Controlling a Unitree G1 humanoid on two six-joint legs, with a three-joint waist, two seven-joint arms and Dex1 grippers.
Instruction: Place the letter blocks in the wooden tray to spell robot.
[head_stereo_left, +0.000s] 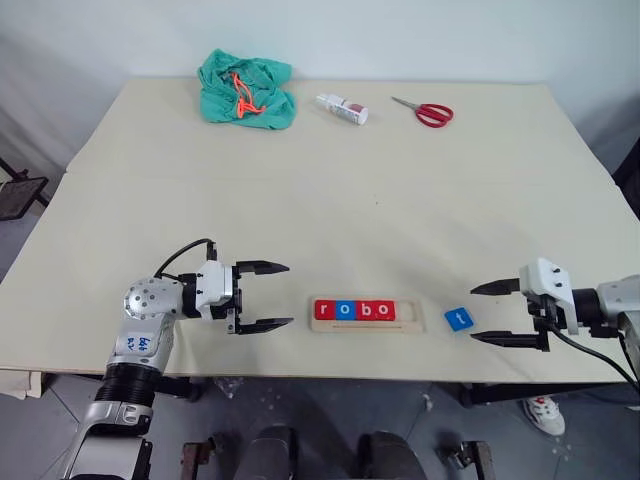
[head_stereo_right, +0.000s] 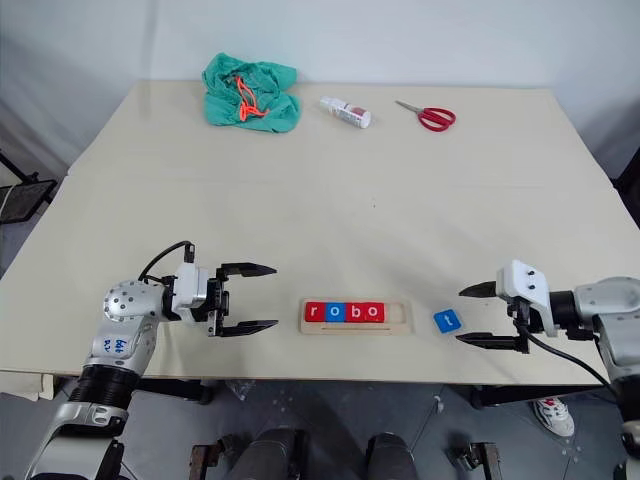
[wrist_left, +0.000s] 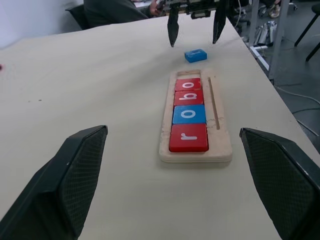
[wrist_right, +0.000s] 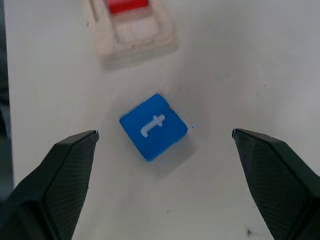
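Left gripper (head_stereo_left: 262, 296): level, fingers wide, pointing at wooden tray (head_stereo_left: 415, 318) holding r, o, b, o; right gripper (head_stereo_left: 500, 312): fingers wide, angled down at blue t block (head_stereo_left: 458, 319) beside tray

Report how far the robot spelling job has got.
Done: four letter blocks, r, o, b, o, sit in the wooden tray, with one slot bare at its right end. In hand: nothing; the right gripper is open, its fingers aimed at the blue t block lying on the table beside the tray, and the left gripper is open too. Left: pick up the t and set it in that last slot.
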